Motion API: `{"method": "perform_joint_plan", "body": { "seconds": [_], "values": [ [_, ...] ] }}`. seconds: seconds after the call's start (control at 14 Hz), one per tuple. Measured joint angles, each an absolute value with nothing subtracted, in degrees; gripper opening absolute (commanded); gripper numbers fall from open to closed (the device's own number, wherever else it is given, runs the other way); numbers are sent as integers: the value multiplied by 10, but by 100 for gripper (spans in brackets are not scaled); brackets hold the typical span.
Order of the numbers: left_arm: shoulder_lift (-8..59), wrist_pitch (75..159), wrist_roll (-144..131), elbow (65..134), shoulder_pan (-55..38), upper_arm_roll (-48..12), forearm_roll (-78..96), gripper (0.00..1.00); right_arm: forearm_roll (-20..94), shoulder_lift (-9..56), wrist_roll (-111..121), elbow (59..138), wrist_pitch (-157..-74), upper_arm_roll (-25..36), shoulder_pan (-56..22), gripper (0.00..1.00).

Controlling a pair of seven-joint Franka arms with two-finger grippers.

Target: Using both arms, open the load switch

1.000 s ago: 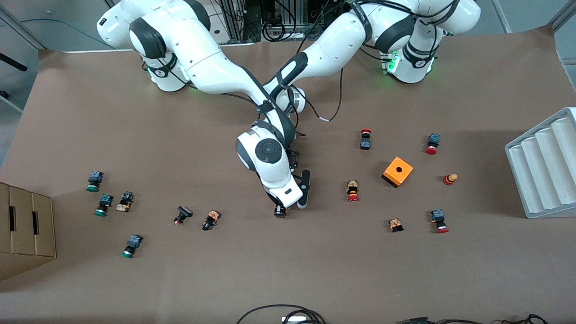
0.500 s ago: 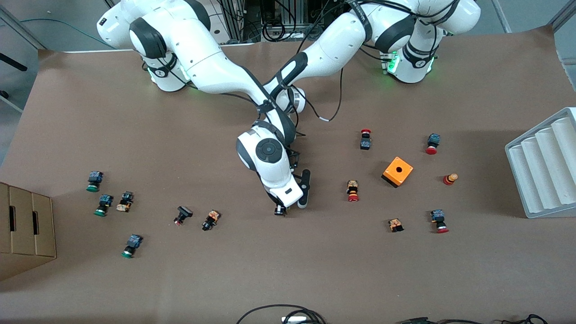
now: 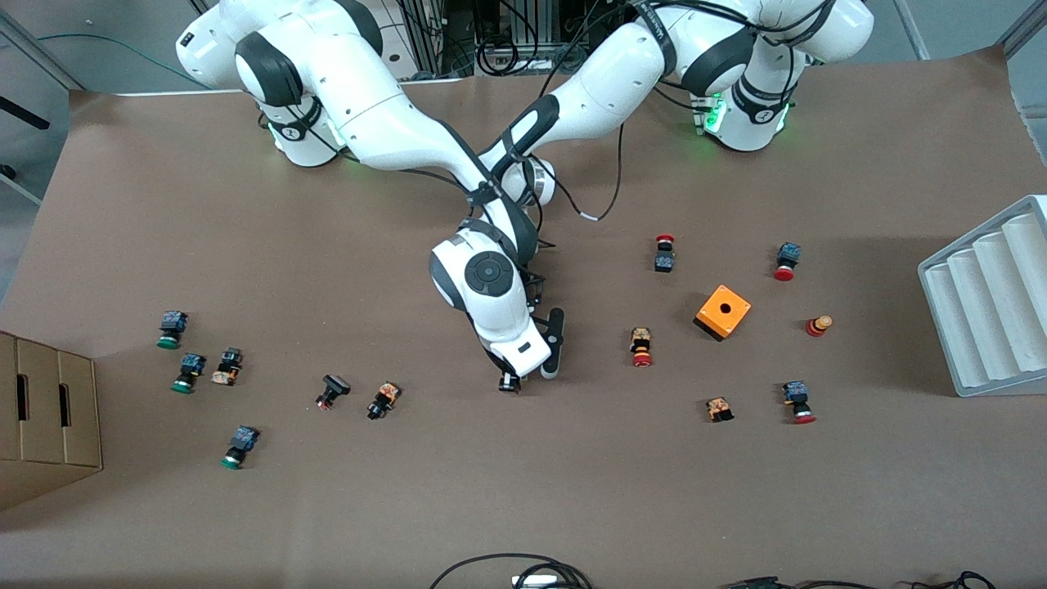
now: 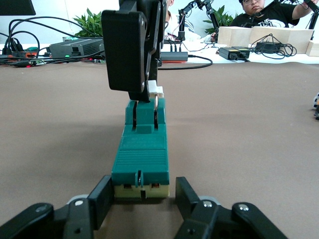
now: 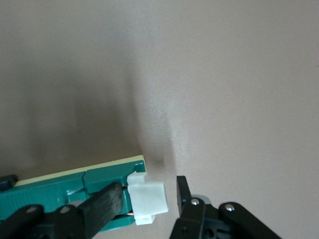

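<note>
front view hides the load switch under the right arm's wrist near table centre. left wrist view shows the load switch flat on the brown paper, green body lengthwise, left gripper part open around its cream end. right gripper straddles the white end piece, one finger touching, the other a little off it; whether it grips, cannot tell. since a second ago the right gripper's black tip has shifted slightly; the buttons have not moved. white ribbed tray at the left arm's end, cardboard box at the right arm's end.
</note>
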State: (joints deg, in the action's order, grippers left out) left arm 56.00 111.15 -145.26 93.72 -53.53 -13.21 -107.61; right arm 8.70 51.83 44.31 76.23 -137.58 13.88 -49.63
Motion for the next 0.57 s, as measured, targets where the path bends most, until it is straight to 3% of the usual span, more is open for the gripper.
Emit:
{"method": "perform_joint_plan", "body": {
  "seconds": [0.57],
  "values": [
    [560,1111,-1453,937,-535,-132,-1076,58,87,517,446,763,-1372,139,-497,50]
  ]
}}
